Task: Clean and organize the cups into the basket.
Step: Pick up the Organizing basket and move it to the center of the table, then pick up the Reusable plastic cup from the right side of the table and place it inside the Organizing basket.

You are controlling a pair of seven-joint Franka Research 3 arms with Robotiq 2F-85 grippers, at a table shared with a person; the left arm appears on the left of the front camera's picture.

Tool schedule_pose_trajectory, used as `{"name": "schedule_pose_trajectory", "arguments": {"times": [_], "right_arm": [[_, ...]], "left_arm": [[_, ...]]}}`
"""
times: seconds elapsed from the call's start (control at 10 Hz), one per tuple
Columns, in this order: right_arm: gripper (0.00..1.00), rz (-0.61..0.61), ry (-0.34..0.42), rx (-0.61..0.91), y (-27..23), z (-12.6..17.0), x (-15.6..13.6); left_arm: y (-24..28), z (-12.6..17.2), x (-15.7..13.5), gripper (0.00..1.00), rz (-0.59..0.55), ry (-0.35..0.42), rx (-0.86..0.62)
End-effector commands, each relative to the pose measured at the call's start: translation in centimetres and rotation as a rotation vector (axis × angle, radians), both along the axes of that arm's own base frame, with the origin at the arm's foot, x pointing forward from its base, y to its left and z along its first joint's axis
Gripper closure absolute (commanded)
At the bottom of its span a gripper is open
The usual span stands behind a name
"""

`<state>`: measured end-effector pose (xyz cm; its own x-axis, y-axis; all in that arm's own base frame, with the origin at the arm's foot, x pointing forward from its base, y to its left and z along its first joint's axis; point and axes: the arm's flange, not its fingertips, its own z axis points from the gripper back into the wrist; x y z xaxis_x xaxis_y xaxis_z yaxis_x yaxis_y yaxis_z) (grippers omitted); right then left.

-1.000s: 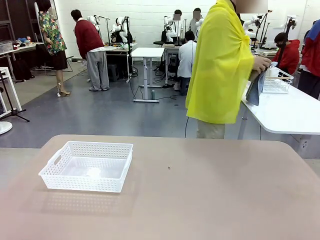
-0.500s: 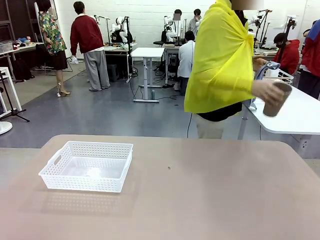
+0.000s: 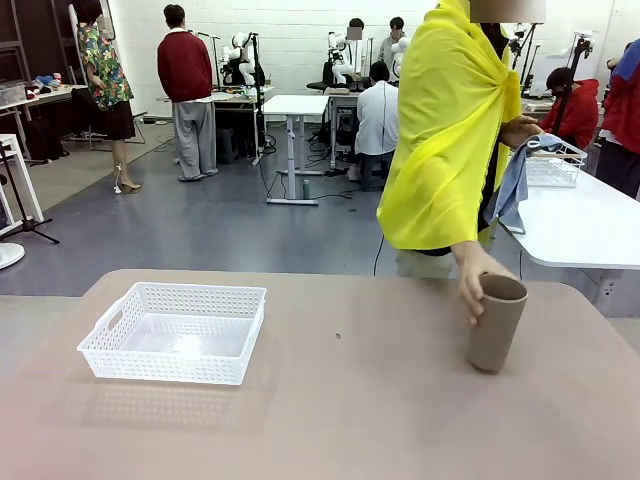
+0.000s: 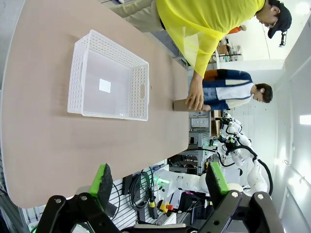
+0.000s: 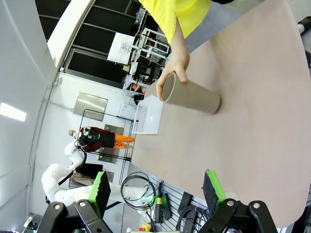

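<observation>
Now that the person's hand [image 3: 468,290] has set a brown cup [image 3: 496,323] down on the table [image 3: 350,420], the job has its first piece. Half a second ago that cup was in the air over the neighbouring white table, and before that the basket [image 3: 165,365] sat here with no cup near it. The cup stands upright, well to the right of the basket, with the hand at its rim, so I judge it is not yet free to take. The basket is empty and has not shifted.

The left gripper [image 4: 159,177] and the right gripper [image 5: 156,182] both hang back from the basket, jaws spread wide, nothing between them.

From the front I see a blue cloth [image 3: 512,185] in the person's other hand, far beyond the basket. The left wrist view looks down onto the basket's bare floor and its white label. The right wrist view looks into the cup's open mouth.
</observation>
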<state>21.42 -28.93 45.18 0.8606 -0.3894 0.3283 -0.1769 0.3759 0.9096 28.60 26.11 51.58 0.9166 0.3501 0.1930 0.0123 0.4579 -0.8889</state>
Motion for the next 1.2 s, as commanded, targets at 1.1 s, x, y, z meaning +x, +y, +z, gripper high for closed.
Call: {"name": "schedule_pose_trajectory", "arguments": {"times": [1.1], "right_arm": [[0.00,0.534,-0.695,-0.248,2.9,3.0,4.0]], "left_arm": [[-4.8,3.9,2.2,0.00,-0.121,0.054,0.364]]}}
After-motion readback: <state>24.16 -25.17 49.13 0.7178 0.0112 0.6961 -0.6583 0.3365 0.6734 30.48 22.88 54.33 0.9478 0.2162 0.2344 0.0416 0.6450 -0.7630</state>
